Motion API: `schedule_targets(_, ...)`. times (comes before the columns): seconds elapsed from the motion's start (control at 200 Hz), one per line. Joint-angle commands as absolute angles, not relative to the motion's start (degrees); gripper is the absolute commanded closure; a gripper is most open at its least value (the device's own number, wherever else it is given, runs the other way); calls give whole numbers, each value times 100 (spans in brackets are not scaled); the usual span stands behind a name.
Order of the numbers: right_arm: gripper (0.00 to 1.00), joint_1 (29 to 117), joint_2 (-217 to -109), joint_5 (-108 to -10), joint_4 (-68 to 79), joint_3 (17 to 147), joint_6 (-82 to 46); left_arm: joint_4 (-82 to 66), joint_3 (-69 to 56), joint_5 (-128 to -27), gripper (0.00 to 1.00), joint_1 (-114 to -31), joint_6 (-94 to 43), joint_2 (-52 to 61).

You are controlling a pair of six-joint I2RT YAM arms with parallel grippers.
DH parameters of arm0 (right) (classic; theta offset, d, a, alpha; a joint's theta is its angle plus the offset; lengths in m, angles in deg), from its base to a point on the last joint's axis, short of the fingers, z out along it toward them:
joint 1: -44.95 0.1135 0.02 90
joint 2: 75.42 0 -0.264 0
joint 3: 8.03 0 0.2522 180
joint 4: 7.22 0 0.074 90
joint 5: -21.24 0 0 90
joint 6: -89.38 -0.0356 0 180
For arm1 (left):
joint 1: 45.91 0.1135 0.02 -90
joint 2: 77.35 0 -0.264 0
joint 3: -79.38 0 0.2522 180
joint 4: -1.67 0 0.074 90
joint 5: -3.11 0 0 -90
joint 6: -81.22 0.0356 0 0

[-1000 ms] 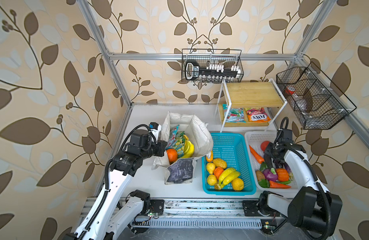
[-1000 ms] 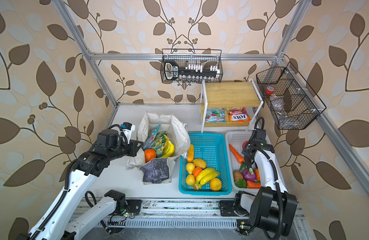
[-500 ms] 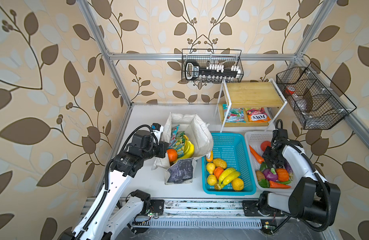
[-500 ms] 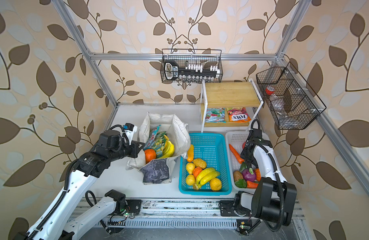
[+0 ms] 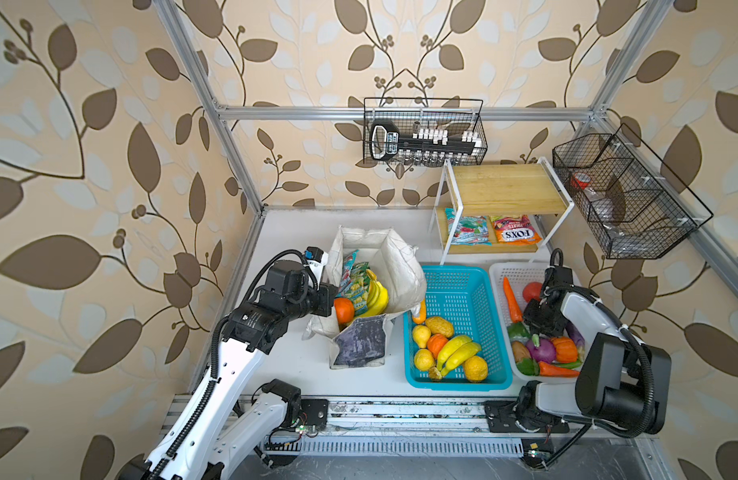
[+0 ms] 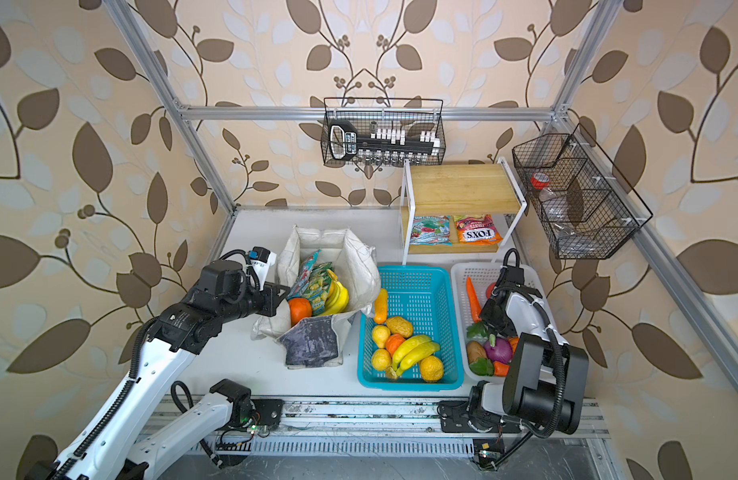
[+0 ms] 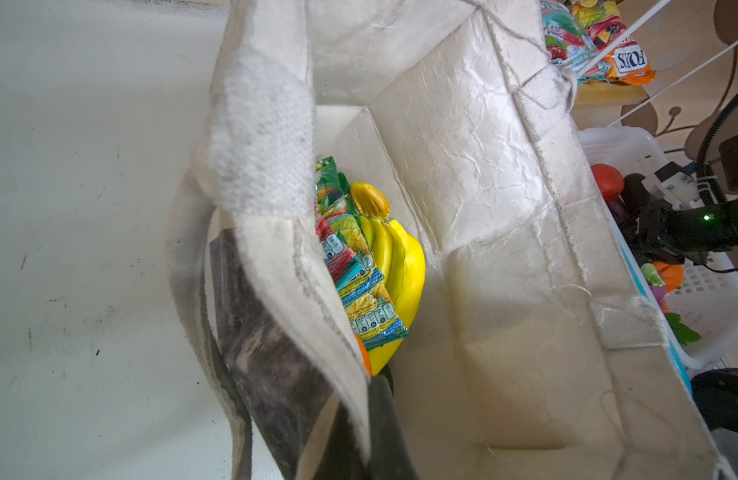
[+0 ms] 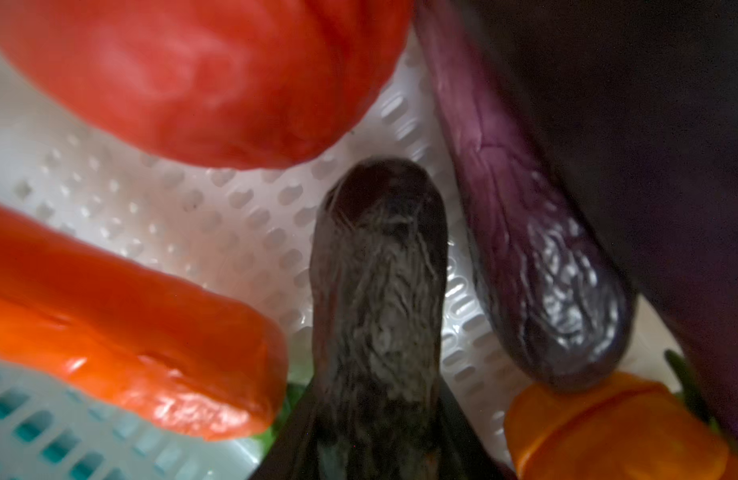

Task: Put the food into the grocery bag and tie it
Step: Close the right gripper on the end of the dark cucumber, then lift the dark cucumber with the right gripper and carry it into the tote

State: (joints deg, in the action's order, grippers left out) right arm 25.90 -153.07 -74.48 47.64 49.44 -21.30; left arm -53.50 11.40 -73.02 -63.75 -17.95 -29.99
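**Fig. Bag held open for loading.** The grocery bag (image 5: 400, 274) stands on the surface (image 5: 292, 241), just beside the turquoise basket (image 5: 454, 275). Its mouth gapes upward. Inside lie a banana bunch (image 5: 377, 295), an orange (image 5: 343, 309) and snack packets (image 5: 354, 276).

The left claw (image 5: 327, 297) is closed tight on the near side wall at the hem, as the left wrist view shows. The right claw (image 5: 541, 322) is lowered into the white basket (image 5: 521, 270). One of its fingers (image 8: 379, 232) lies alongside an eggplant (image 8: 537, 270). Whether that claw has closed on anything cannot be told.

*Handling.*
- The bag is probably light and floppy, and would likely slump if let go. It is best taken at the stitched hem or the woven strap handle (image 7: 259, 137).
- The glossy toy produce looks rigid, light and slippery. Round pieces may squirt out of the jaws, so grip long pieces across the narrow middle.
- The packets look crinkly and slick, so pinch them at a sealed edge.
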Motion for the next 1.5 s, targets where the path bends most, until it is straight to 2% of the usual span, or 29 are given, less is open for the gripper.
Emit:
schedule_targets(0.0, 70, 2567, -15208, -7200, 4612, 4895, -2051, -5401, 1007, -7190, 100, -6454, -1710, -3000)
schedule_targets(0.085, 71, 2562, -15151, -7101, 4596, 4922, -1993, -5401, 1018, -7263, 100, -6454, -1698, -3002)
schedule_targets(0.175, 78, 2562, -14979, -6986, 4583, 4914, -2003, -5394, 1034, -7313, 100, -6454, -1688, -2982)
schedule_targets(0.605, 79, 2629, -13424, -6120, 4445, 5017, -2242, -5325, 1080, -7431, 100, -6454, -1689, -2991)
schedule_targets(1.0, 81, 3613, -12370, -6062, 4076, 5121, -2718, -5270, 1086, -7439, 100, -6445, -1678, -2801)
schedule_targets(1.255, 82, 5137, -11742, -6493, 3707, 5324, -3091, -5149, 1035, -7305, 100, -6323, -1656, -2692)
schedule_targets(1.495, 82, 7199, -12640, -7308, 3044, 6047, -3439, -4932, 1129, -6898, 100, -5929, -1715, -2828)
